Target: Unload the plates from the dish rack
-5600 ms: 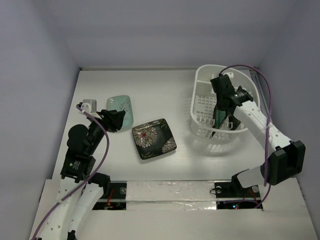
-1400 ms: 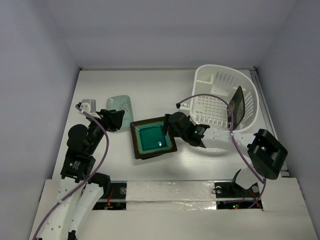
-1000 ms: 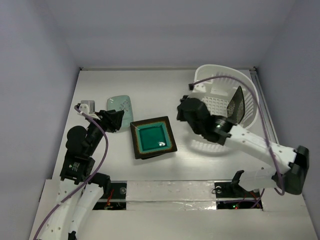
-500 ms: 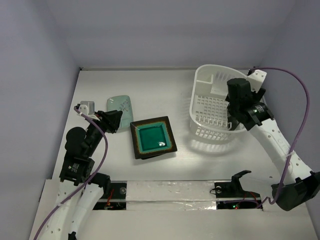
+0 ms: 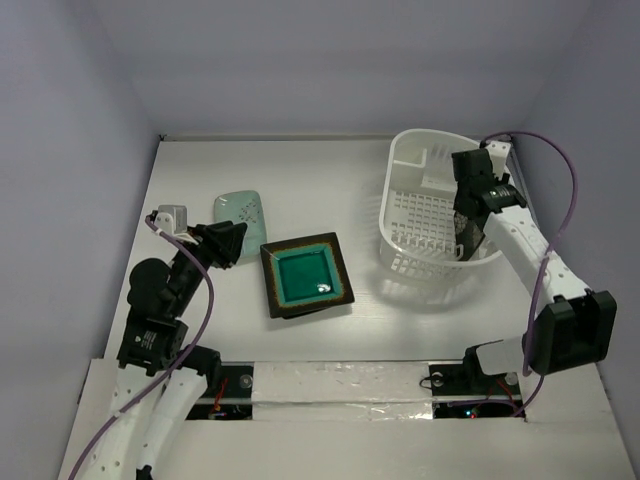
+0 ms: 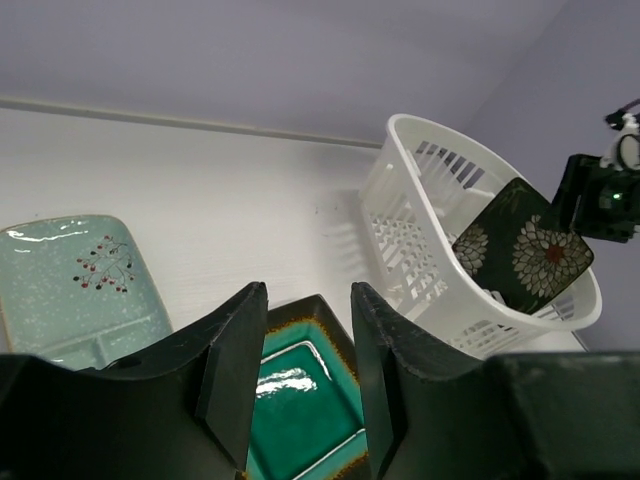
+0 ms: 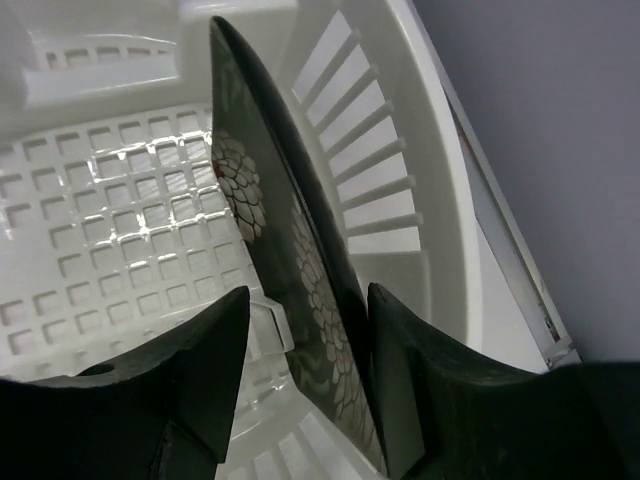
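A dark flower-print plate [image 7: 285, 235] stands on edge in the white dish rack [image 7: 365, 120], leaning on its right wall. My right gripper [image 7: 305, 390] is open astride this plate's near rim, with a gap on the left side. The left wrist view shows the same plate [image 6: 525, 255] in the rack [image 6: 420, 190]. On the table lie the teal-faced square plate [image 5: 305, 275] and the mint-green plate [image 5: 240, 212]. My left gripper [image 5: 232, 240] hovers open and empty between those two, above the teal plate [image 6: 300, 400].
The rack [image 5: 392, 215] sits at the table's far right, close to the right wall and a metal edge strip [image 7: 500, 255]. Its small corner compartment [image 5: 440, 158] is at the back. A purple cable [image 5: 565, 190] loops above the right arm.
My right arm swung from beside the teal plate over to the rack's right side and came down over the standing plate, jaws open. The left arm barely shifted.
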Controlling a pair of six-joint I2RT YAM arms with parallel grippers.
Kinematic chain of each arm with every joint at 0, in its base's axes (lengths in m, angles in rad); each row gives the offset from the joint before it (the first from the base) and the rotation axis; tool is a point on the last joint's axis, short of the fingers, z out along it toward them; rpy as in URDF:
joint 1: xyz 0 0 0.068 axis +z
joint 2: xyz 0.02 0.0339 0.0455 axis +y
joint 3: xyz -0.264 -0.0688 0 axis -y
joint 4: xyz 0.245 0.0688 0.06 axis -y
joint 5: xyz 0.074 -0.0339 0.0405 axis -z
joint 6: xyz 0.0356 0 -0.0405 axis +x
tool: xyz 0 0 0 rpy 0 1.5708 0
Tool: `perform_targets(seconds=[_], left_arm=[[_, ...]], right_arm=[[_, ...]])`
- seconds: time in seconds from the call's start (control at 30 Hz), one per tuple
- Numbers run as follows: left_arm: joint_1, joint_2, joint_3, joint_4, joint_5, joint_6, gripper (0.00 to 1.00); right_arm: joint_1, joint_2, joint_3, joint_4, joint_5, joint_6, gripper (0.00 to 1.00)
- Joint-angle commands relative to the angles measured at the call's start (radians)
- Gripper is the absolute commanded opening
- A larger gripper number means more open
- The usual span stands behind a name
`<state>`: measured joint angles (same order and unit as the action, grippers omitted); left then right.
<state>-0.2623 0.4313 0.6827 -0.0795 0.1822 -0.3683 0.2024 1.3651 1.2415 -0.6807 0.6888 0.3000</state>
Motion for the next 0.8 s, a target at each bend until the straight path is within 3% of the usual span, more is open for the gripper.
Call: perform_targets(seconds=[0.0,0.23,0.37,0.57,0.77], left_arm=[[-0.011,-0.022,0.023,0.044,0.002,-0.003,0.36],[-0.043,-0.055,0.029,0.038,-0.015,0.002,0.37],[-0.066,-0.071,0.031,0.032,-0.027,0.005,0.38],[-0.084,-0.086,0.037,0.026,-0.044,0.011,0.38],[-0.094,-0.092,0.035,0.026,-0.046,0.011,0.38]], right_arm=[[-0.018,0.032,0.010,0.018,0.001,-0.021,0.55],[-0.018,0.088,0.045,-0.046,0.037,-0.016,0.54],[-0.018,0.109,0.045,-0.066,0.044,-0.009,0.29],[-0.018,0.071,0.047,-0.085,0.057,-0.021,0.02],[0.061,0.069,0.090,-0.128,0.136,-0.067,0.00]])
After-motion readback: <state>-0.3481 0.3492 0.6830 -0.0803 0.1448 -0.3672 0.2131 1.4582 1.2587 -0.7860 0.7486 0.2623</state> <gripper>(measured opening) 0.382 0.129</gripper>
